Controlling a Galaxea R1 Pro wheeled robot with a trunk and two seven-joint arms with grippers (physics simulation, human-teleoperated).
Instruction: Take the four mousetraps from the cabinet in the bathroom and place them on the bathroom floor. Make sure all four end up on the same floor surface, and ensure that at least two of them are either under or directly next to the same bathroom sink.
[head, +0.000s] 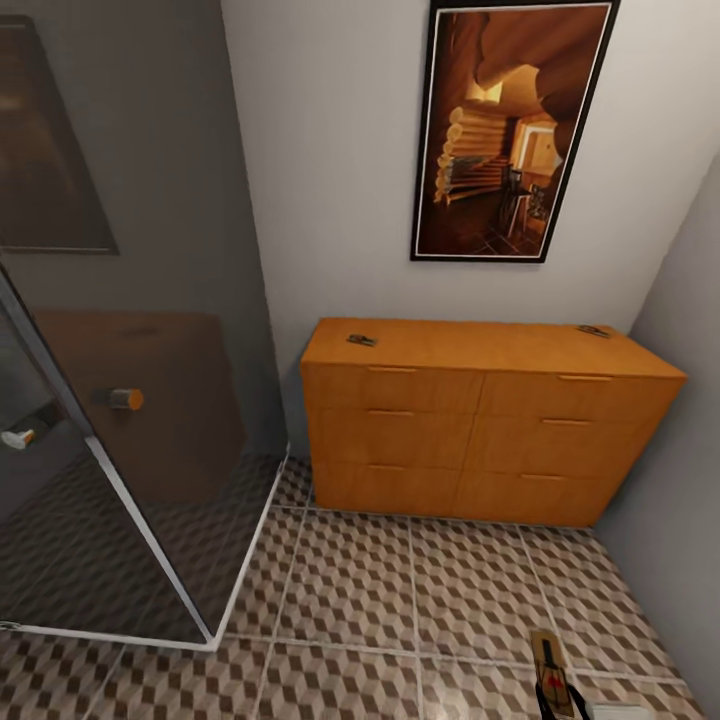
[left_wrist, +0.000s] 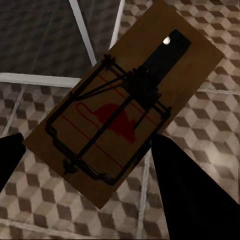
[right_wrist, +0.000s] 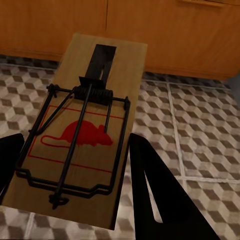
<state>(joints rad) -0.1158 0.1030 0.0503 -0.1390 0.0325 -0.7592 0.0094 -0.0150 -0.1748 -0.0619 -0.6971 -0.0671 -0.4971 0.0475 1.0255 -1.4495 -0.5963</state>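
While each hand carries a trap, two more wait on the cabinet (head: 480, 400). The left hand (left_wrist: 85, 165) has its dark fingers closed against the edges of a trap (left_wrist: 120, 105), which hangs tilted over the floor (left_wrist: 200, 125) near the white frame of a glass shower screen (left_wrist: 85, 30). The right hand (right_wrist: 75, 165) likewise grips a second trap (right_wrist: 82, 130) by its sides, held above the tiles with the cabinet front just behind. To set these down well, I judge each should be lowered nearly flat to the tiles before the fingers part, and placed toward the sink, which no picture shows, so the robot likely has to turn first. The wrist views give the grip and the red mouse print; the head view instead shows the room: one spare trap (head: 361, 340) near the cabinet's left rear corner, another (head: 593, 331) at its right rear, a framed picture (head: 510, 130) above, and the right hand's trap at the bottom edge.
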